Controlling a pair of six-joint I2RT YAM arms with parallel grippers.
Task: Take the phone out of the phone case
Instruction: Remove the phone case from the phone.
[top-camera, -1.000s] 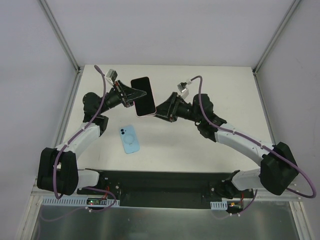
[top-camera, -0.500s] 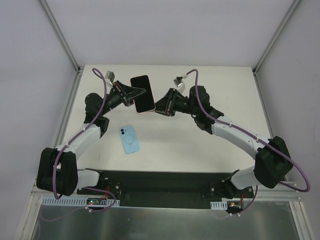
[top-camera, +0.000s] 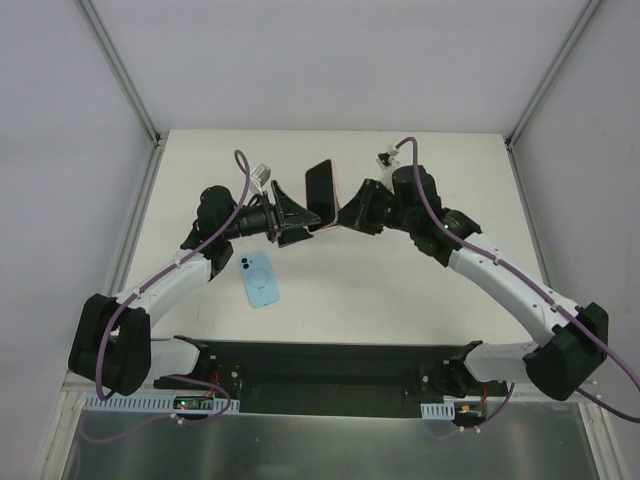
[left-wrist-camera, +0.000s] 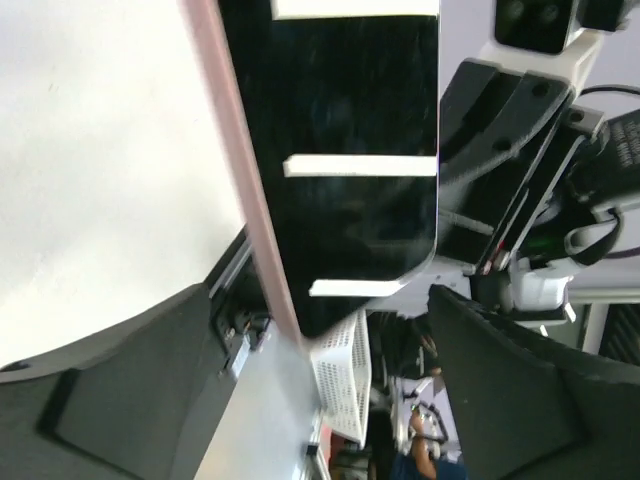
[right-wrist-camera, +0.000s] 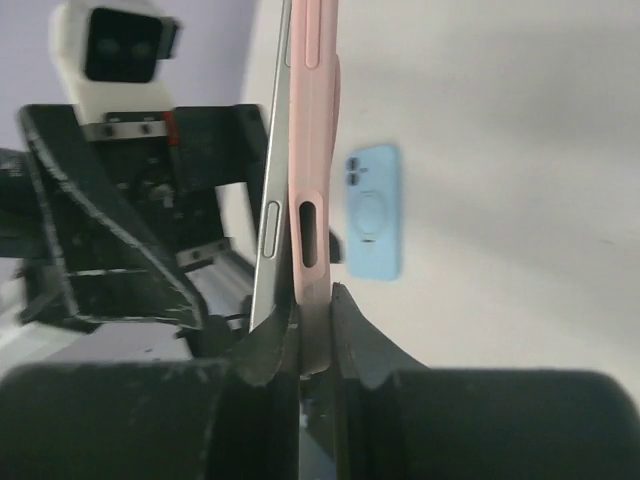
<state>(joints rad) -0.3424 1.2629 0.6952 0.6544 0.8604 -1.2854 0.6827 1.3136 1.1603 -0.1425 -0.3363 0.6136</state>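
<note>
While the right end effector (right-wrist-camera: 313, 302) is clamped on the pink rubbery phone case (right-wrist-camera: 313, 150), held aloft beyond the pale-blue phone-shaped slab (top-camera: 260, 278), and whether the left end effector (top-camera: 305, 215) grips I cannot tell, the black glass-fronted phone (top-camera: 320, 185) seated in it wants, I'd say, peeling out steadily, corner first.

My end effector (right-wrist-camera: 314, 325) sits at bottom centre, fingers (right-wrist-camera: 352, 335) pinched on the lower edge of the pink case (right-wrist-camera: 312, 150), which stands edge-on up the middle. The phone (right-wrist-camera: 272, 215), a silver edge just left of it, splays away from the case toward the bottom. The left end effector (right-wrist-camera: 190, 270) fills the left side. A blue case (right-wrist-camera: 372, 215) lies flat on the desk (right-wrist-camera: 500, 200), right of centre.
</note>
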